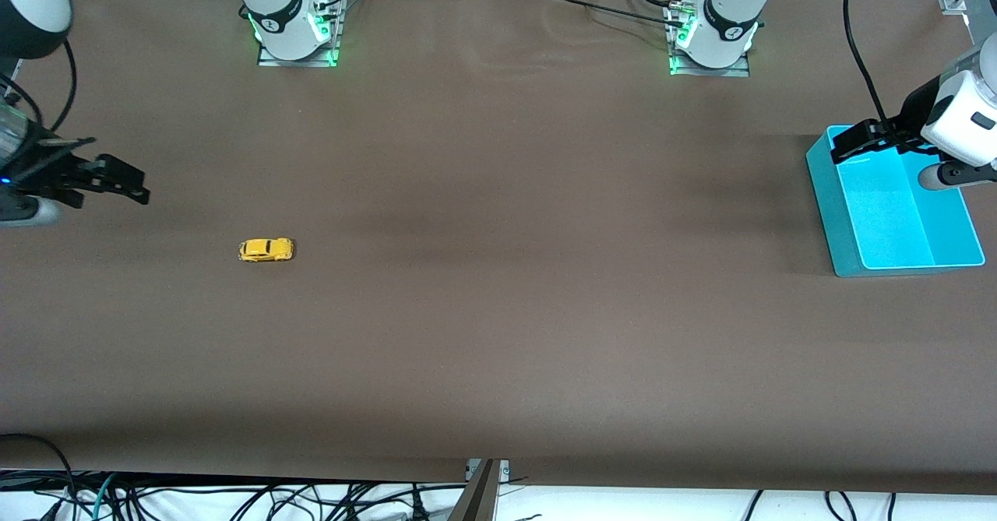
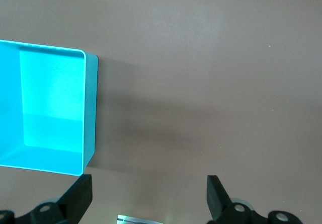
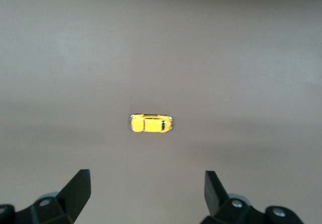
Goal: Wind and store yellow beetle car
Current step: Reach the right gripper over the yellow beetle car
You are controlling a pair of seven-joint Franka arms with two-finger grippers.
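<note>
I see one turquoise bin (image 1: 837, 217) at the left arm's end of the table, with nothing in it. One yellow beetle car (image 1: 265, 250) sits on bare brown table (image 1: 498, 311) toward the right arm's end, well apart from every edge. The left gripper (image 1: 845, 143) hangs spread over the bin's rim. The right gripper (image 1: 128, 182) hangs spread over table near the car.

Right pincer (image 1: 117, 181): raised above the table at the right arm's end, fingers (image 3: 78, 186) spread wide, nothing held. Left pincer (image 1: 853, 141): raised at the left arm's end, fingers (image 2: 215, 194) likewise spread wide, nothing held. Both wrists angled downward.
</note>
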